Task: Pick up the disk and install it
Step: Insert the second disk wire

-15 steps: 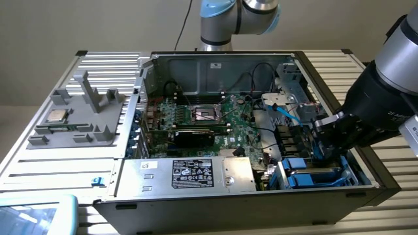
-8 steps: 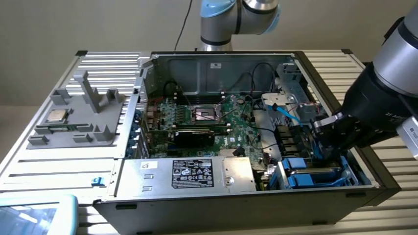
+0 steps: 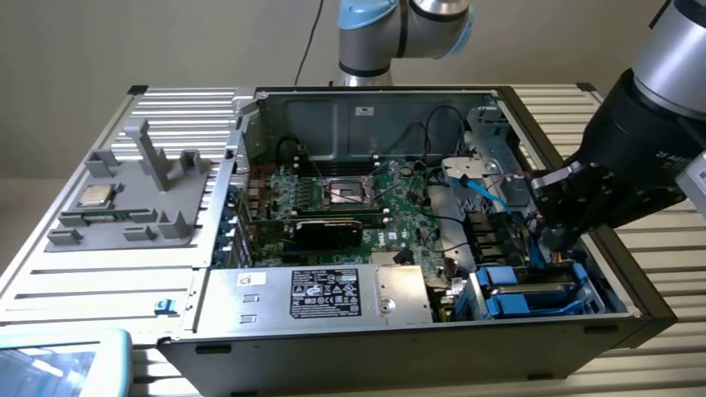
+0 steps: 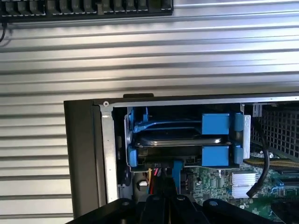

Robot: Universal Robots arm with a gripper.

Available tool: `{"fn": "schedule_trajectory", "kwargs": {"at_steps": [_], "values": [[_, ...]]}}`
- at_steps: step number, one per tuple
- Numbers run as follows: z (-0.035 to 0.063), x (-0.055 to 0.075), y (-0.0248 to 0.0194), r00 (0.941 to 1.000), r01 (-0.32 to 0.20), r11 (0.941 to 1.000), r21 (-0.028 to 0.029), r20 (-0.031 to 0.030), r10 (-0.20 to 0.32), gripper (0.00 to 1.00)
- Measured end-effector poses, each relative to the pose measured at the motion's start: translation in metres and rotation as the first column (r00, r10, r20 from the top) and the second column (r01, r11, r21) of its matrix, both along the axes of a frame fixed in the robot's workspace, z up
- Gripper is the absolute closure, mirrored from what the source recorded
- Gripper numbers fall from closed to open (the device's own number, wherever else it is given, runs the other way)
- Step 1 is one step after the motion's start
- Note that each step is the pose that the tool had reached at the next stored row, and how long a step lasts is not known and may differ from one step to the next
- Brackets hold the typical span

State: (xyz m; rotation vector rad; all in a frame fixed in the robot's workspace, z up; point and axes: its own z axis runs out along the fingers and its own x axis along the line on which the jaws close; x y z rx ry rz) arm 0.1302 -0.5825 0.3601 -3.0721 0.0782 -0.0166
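Black gripper (image 4: 163, 205) hangs jaws pressed together above the disk (image 4: 180, 140) — already seated in the case's (image 3: 617, 327) corner bay. Stiff, fragile — best held by its blue frame.

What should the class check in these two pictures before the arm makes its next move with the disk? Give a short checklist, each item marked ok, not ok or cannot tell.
1. Disk sits in the blue drive bay at the case's corner: ok.
2. Disk pushed fully home in the bay: cannot tell.
3. Gripper shut: ok.
4. Gripper holding anything: cannot tell; in the wrist view its tip is near the blue cable below the bay.
5. Arm's wrist clear of the case wall in the exterior view: cannot tell, they overlap.
6. Processor chip resting on the grey fixture outside the case: ok.
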Motion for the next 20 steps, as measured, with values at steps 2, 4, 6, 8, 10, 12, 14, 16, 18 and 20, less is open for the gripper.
{"fn": "schedule_trajectory", "kwargs": {"at_steps": [2, 4, 6, 8, 10, 12, 14, 16, 18, 20], "values": [[0.0036, -0.001, 0.0041, 1.0, 0.0, 0.9999, -0.0141, -0.001, 0.0, 0.89], [0.0076, -0.003, 0.008, 1.0, 0.0, 0.9997, -0.0261, -0.0012, 0.0, 0.89], [0.0121, -0.003, 0.0124, 1.0, 0.0, 0.9993, -0.0361, -0.0013, 0.0, 0.89], [0.0171, -0.004, 0.0173, 1.0, -0.001, 0.999, -0.0441, -0.0013, 0.001, 0.89], [0.0195, -0.005, 0.0238, 1.0, -0.001, 0.9988, -0.0491, -0.0013, 0.0, 0.89], [0.0206, -0.006, 0.0308, 1.0, -0.001, 0.9985, -0.0547, -0.0013, 0.001, 0.89], [0.021, -0.006, 0.0375, 1.0, -0.001, 0.9981, -0.0618, -0.0013, 0.001, 0.89], [0.0212, -0.007, 0.0417, 1.0, -0.001, 0.9978, -0.0658, -0.0012, 0.001, 0.89], [0.0211, -0.007, 0.0417, 1.0, -0.001, 0.9978, -0.0656, -0.0013, 0.001, 0.89], [0.0211, -0.007, 0.0417, 1.0, -0.001, 0.9979, -0.0655, -0.0013, 0.001, 0.89]]}}
